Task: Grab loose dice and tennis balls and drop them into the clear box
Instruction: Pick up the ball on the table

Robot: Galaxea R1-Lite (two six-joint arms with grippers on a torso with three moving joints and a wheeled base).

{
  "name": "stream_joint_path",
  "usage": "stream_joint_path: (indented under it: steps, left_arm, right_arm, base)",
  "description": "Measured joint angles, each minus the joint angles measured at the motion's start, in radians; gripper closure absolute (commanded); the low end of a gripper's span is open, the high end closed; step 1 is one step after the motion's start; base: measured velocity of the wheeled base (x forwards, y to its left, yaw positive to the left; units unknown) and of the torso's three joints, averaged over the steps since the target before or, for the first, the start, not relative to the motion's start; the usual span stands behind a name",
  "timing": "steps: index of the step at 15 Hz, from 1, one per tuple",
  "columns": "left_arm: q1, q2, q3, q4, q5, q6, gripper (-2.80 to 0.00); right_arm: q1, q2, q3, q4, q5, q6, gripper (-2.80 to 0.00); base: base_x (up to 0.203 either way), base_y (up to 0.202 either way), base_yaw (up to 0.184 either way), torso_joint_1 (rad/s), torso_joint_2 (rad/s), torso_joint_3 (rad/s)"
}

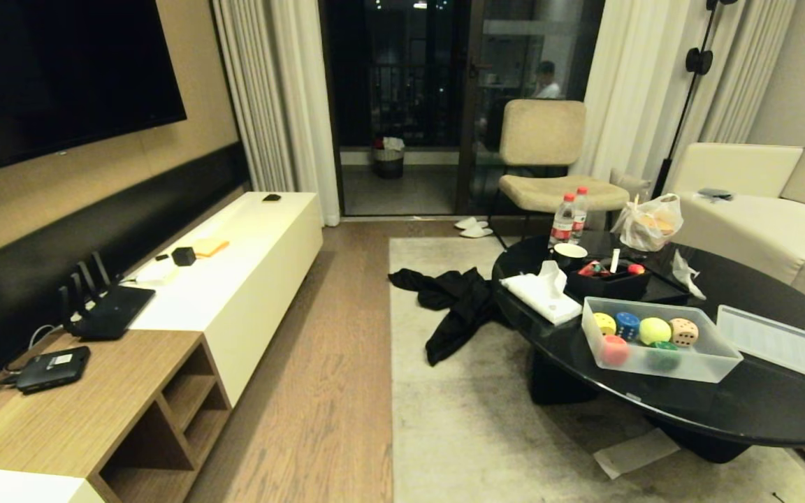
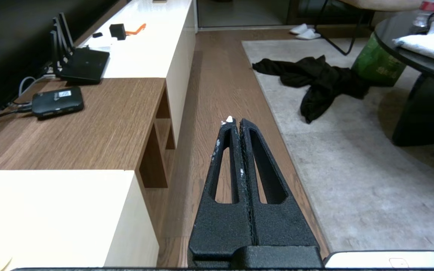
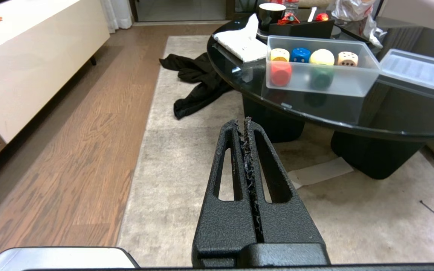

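The clear box [image 1: 701, 367] stands open on the black oval table [image 1: 759, 412], right of centre in the head view. Inside it lie the dice: yellow [image 1: 604, 323], blue [image 1: 627, 325], beige [image 1: 683, 332], red-orange [image 1: 615, 349] and green [image 1: 664, 355], with one tennis ball [image 1: 655, 330] among them. The right wrist view shows the same clear box [image 3: 347, 83] and tennis ball [image 3: 322, 57] ahead of my right gripper [image 3: 242, 124], which is shut, empty and high over the rug. My left gripper [image 2: 236, 122] is shut and empty above the wooden floor. Neither arm shows in the head view.
The box's ribbed lid [image 1: 783, 344] lies beside it. A tissue pack [image 1: 541, 290], a black organiser tray [image 1: 608, 283] and bottles [image 1: 564, 218] share the table. A black garment [image 1: 455, 307] and paper [image 1: 633, 450] lie on the rug. TV cabinet [image 1: 235, 279] on the left, chair [image 1: 549, 161] behind.
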Motion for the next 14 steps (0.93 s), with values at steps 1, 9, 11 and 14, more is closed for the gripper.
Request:
stream_joint_path:
  steps: [1,9,11,14]
  left_arm:
    - [0.0,0.0,0.0,0.0,0.0,0.001,0.0]
    - [0.0,0.002,-0.044,0.021,0.0,0.036,0.0]
    - [0.0,0.033,-0.156,0.072,0.007,0.037,0.0]
    - [-0.003,0.18,-0.346,0.123,0.042,0.036,0.0]
  right_arm:
    - [0.0,0.0,0.0,0.0,0.0,0.0,0.0]
    - [0.0,0.0,0.0,0.0,0.0,0.0,0.0]
    - [0.0,0.0,0.0,0.0,0.0,0.0,0.0]
    - [0.0,0.0,0.0,0.0,0.001,0.0,0.0]
  base:
    - [0.0,0.0,0.0,0.0,0.0,0.0]
    - [0.0,0.0,0.0,0.0,0.0,0.0]
    - [0.0,0.0,0.0,0.0,0.0,0.0]
    - [0.0,0.0,0.0,0.0,0.0,0.0]
